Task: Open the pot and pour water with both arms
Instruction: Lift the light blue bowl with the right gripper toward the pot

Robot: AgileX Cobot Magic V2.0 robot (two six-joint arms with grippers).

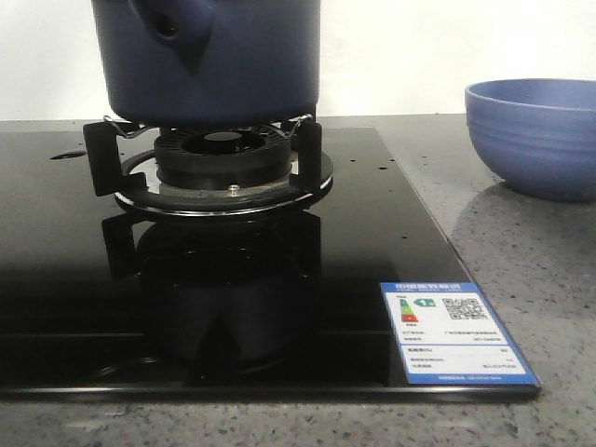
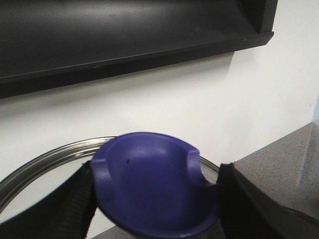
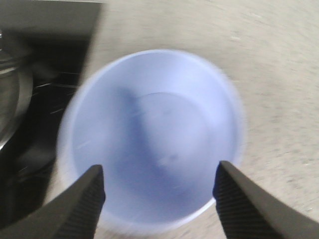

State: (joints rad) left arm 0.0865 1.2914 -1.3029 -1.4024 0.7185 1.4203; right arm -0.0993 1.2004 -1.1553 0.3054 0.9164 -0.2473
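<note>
The grey speckled tabletop (image 1: 521, 279) carries a glossy black glass hob (image 1: 74, 279), which fills most of the front view. On the hob's burner (image 1: 223, 168), left of centre and toward the far side, stands the pot (image 1: 242, 56), dark navy, its short hollow tube (image 1: 168, 26) facing the camera. To the right, well apart from the pot and off the hob, a light-blue bowl (image 1: 535, 135) sits on the tabletop. A blue-bordered energy label (image 1: 456, 333) is stuck on the hob's near right corner.

The left tool (image 2: 149, 199) is pinching a purple-blue knob (image 2: 149, 184) between its fingers, with a steel rim (image 2: 45, 162) arcing behind it, probably the pot's lid. The right tool (image 3: 159, 199) hangs over the bowl with fingers (image 3: 79, 204) spread wide, touching nothing; that view is blurred.
</note>
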